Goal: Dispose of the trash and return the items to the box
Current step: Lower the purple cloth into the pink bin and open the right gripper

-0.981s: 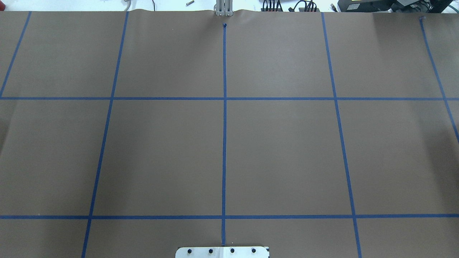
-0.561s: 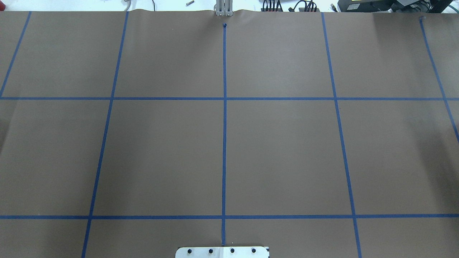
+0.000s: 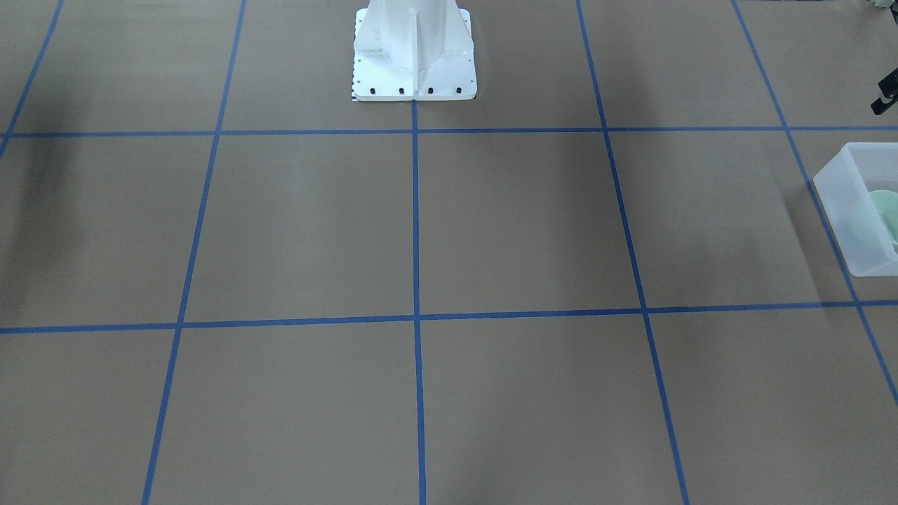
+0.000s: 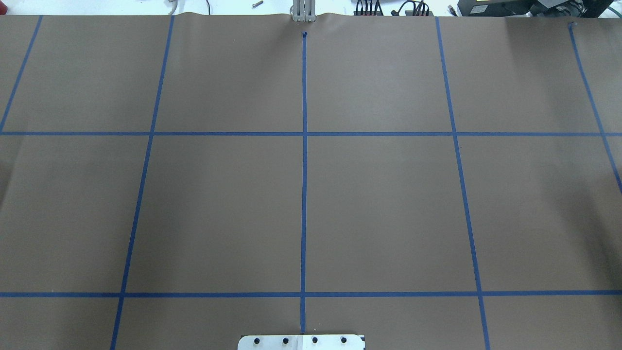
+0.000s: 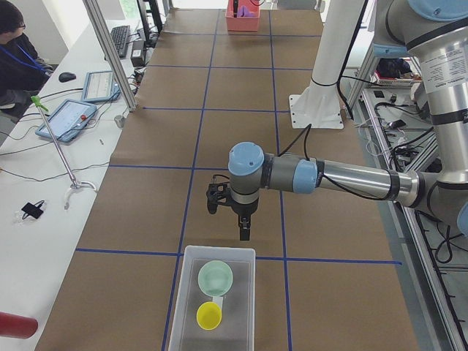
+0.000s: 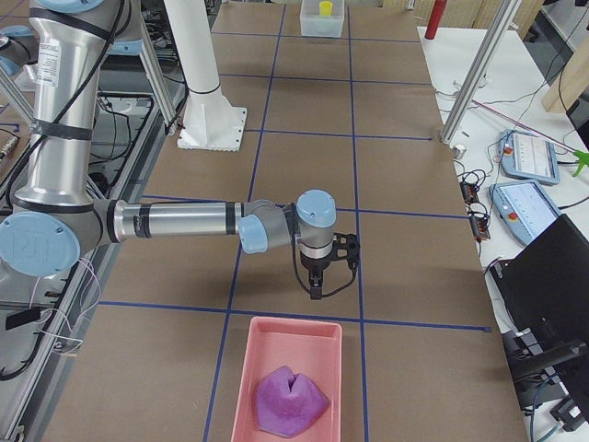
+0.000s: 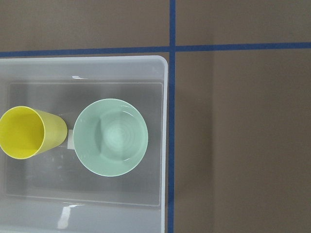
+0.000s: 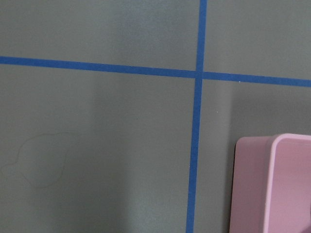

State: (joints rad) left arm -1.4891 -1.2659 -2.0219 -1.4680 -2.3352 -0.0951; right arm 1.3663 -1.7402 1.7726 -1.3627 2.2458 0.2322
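The box [image 5: 219,251] is a translucent white bin at the table's left end. It holds the mint-green bowl [image 5: 216,278] and a yellow cup [image 5: 209,315]. The left wrist view looks straight down on the box [image 7: 165,145], the bowl [image 7: 111,137] upright and the cup [image 7: 24,132] standing beside it. The box's corner [image 3: 842,210] shows in the front-facing view. My left gripper [image 5: 245,234] points down just beyond the box's rim, empty-looking; I cannot tell if it is open. My right gripper [image 6: 317,290] hangs near a pink bin [image 6: 290,327]; I cannot tell its state.
The pink bin holds a purple cloth [image 6: 290,398]; its corner shows in the right wrist view [image 8: 277,184]. The robot's white pedestal [image 3: 414,56] stands at the table's middle edge. Operators' tablets [image 5: 69,117] lie on the side table.
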